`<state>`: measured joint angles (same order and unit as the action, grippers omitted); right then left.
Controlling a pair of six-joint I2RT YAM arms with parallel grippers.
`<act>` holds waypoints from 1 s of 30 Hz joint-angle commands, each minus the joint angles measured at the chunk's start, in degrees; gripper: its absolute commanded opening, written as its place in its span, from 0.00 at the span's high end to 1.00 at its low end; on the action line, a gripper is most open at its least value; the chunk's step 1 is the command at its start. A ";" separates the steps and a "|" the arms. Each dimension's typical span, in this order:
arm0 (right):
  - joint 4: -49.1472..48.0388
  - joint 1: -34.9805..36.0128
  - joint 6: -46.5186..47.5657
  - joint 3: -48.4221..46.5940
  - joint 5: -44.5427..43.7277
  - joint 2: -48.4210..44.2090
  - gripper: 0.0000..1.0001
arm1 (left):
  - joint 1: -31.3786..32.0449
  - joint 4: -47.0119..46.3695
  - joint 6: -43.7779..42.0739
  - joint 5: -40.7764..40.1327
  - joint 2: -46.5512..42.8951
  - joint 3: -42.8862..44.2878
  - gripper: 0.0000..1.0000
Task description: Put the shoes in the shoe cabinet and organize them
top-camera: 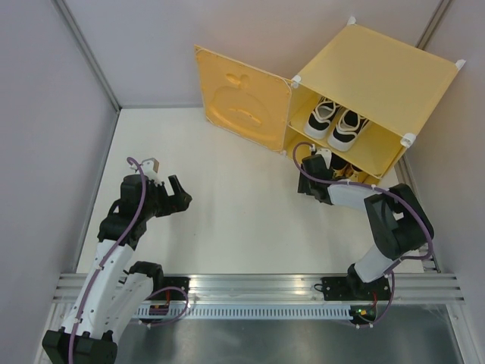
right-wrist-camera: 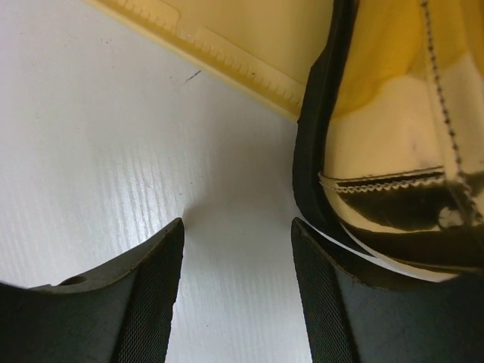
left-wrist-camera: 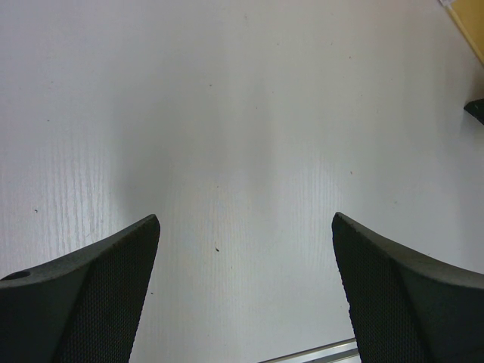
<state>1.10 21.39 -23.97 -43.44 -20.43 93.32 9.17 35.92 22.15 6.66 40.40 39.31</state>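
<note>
Black textured fingers of the right claw (right-wrist-camera: 237, 227) stand partly apart. Only bare table (right-wrist-camera: 113, 151) shows in the gap, so nothing is gripped. A gold shoe (right-wrist-camera: 393, 151) lies just past one finger, its black sole edge meeting that fingertip, at the mouth of the cabinet's (top-camera: 379, 68) lower compartment. The overhead view does not show clearly whether its partner sits beside it.

The step in hand appears to be seating this gold shoe in the lower compartment. Recommended handling:

1. Keep the fingers low and level so the sole slides instead of tipping.
2. Press squarely on the shoe's end, toward the back of the cabinet, in line with the white shoes (top-camera: 336, 121) above.
3. Hold the wrist below the shelf (top-camera: 362, 149) and clear of the cabinet's ribbed lower edge.
4. Draw straight out of the opening afterwards.

The white shoes rest side by side on the shelf in the upper compartment.

The left claw (left-wrist-camera: 246, 219) hangs wide open and empty over bare table, well to the left of the cabinet and clear of its door (top-camera: 242, 98).

The table is white, smooth and slightly glossy with a faint grain, so little drag is expected. Grey wall panels (top-camera: 45, 114) stand close behind and to the right of the cabinet. The door stands swung wide to its left, and a metal rail (top-camera: 258, 284) runs along the near edge.
</note>
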 commanded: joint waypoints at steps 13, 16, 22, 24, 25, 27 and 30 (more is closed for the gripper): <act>6.79 -3.02 4.27 -4.89 6.54 1.08 0.35 | -0.03 -0.94 -0.09 0.99 -0.24 -0.11 0.03; 11.97 -1.26 8.82 -6.92 4.61 1.25 0.35 | -0.03 -0.94 -0.09 0.99 -0.15 -0.11 0.03; 18.57 1.29 15.52 -9.73 2.49 1.16 0.34 | -0.03 -0.85 -0.09 0.99 -0.15 -0.11 0.03; 20.59 1.46 17.37 -10.43 3.11 1.43 0.34 | -0.03 -0.94 -0.09 0.99 -0.15 -0.11 0.03; 21.13 1.55 18.16 -10.61 2.85 1.86 0.34 | -0.03 -0.94 -0.09 0.99 -0.24 -0.11 0.03; 21.83 2.08 20.18 -10.96 2.32 2.39 0.34 | -0.03 -0.94 0.00 0.99 -0.15 -0.11 0.03; 23.32 2.95 22.81 -11.84 1.35 4.23 0.34 | -0.03 -0.94 -0.09 0.99 -0.15 -0.11 0.03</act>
<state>20.73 23.24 -6.00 -53.12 -17.21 95.50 9.17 35.92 22.15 6.66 40.40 39.31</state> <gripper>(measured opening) 0.658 0.969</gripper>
